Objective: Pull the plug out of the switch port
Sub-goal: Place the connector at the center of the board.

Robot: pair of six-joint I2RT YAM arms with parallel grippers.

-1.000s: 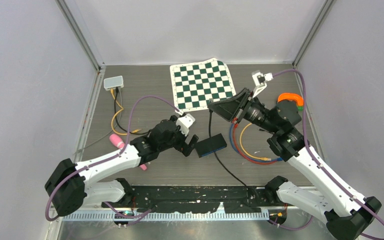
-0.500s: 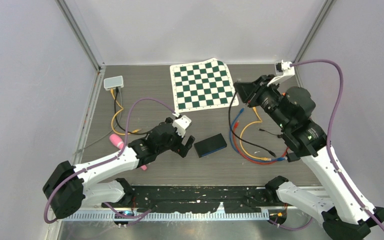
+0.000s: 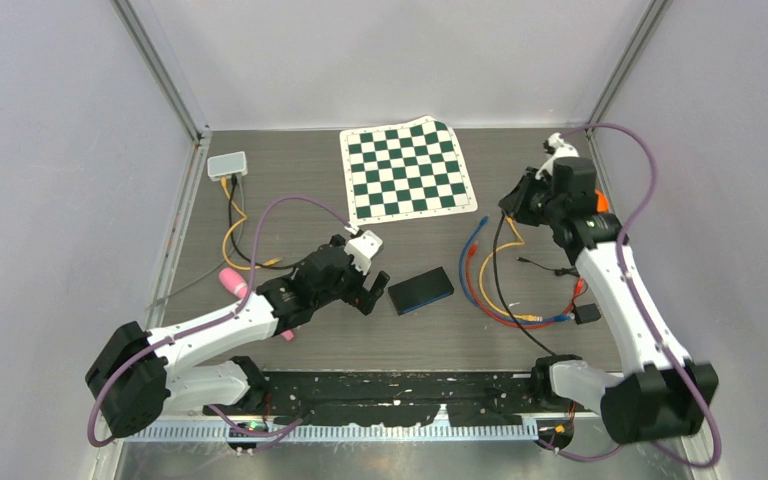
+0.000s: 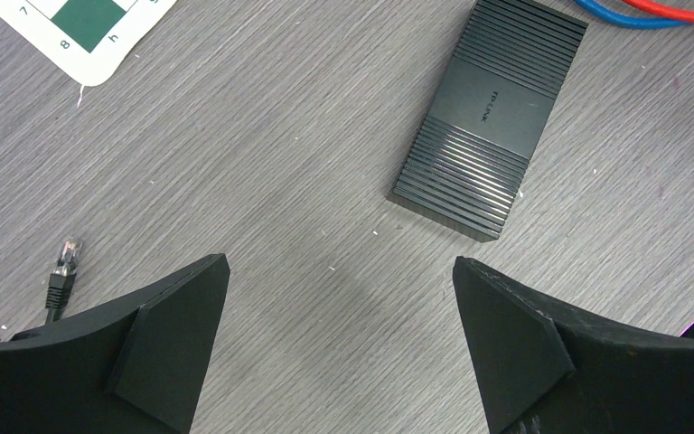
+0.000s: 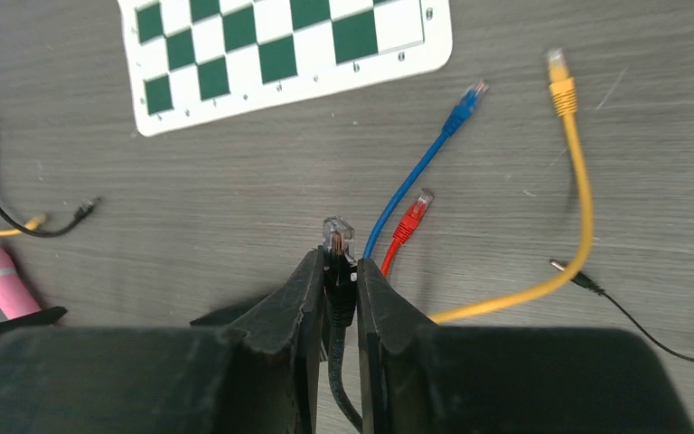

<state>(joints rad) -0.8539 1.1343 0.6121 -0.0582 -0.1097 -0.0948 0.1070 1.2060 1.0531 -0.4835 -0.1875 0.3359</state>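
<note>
The black switch [image 3: 421, 290] lies flat mid-table, and no cable shows in it; the left wrist view shows its ribbed top [image 4: 488, 117]. My left gripper [image 3: 370, 290] is open and empty just left of the switch, with its jaws wide apart over bare table [image 4: 339, 271]. My right gripper [image 3: 513, 203] is at the far right, away from the switch. It is shut [image 5: 337, 267] on a black network plug [image 5: 337, 237], whose clear tip sticks out past the fingertips. The black cable [image 3: 495, 270] trails down from it.
Blue [image 5: 465, 104], red [image 5: 416, 212] and yellow [image 5: 558, 77] plugs lie loose on the table right of the switch. A checkerboard sheet [image 3: 407, 170] lies at the back. A white box [image 3: 227, 165] with cables and a pink object [image 3: 232, 282] are at the left. Another loose black plug [image 4: 65, 267] lies by my left gripper.
</note>
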